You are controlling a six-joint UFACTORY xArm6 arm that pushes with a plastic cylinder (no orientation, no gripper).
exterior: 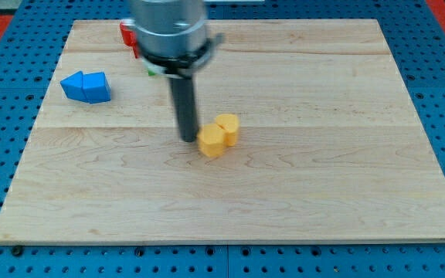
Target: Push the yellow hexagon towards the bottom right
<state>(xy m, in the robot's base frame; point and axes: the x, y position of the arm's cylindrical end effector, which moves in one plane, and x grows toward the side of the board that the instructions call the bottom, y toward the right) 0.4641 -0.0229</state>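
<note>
Two yellow blocks sit touching near the board's middle: a yellow hexagon (212,142) at the lower left and a second yellow block (228,125) just up and right of it. My tip (188,139) moves low over the board right at the hexagon's left side, touching it or nearly so. The dark rod rises from there to the arm's body at the view's top.
Two blue blocks (86,86) lie together at the board's upper left. A red block (127,33) and a bit of a green block (152,70) peek out from behind the arm at the top. The wooden board (323,193) lies on a blue pegboard surface.
</note>
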